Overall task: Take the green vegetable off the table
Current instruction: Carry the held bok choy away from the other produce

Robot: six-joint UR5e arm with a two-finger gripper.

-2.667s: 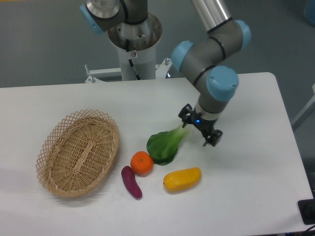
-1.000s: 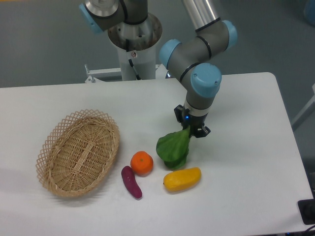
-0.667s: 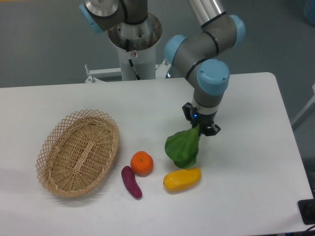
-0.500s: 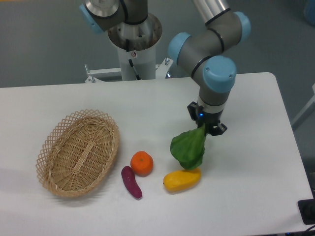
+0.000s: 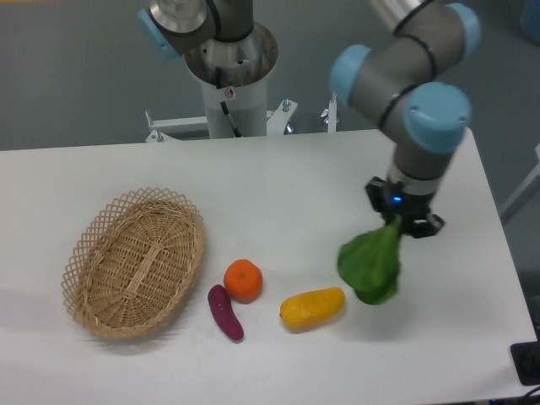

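Observation:
The green vegetable (image 5: 370, 266) hangs leaf-down in the air over the right part of the white table (image 5: 295, 177), just right of the yellow fruit. My gripper (image 5: 403, 221) points down and is shut on its pale stem, which is mostly hidden between the fingers. The dark green leaf dangles below the fingers, clear of the tabletop.
A yellow oblong fruit (image 5: 312, 308), an orange (image 5: 243, 279) and a small purple eggplant (image 5: 225, 313) lie near the table's front middle. An oval wicker basket (image 5: 135, 260) sits at the left. The table's right edge is close to the gripper.
The gripper has carried the green vegetable up off the table and to the right, from beside the orange to past the yellow fruit.

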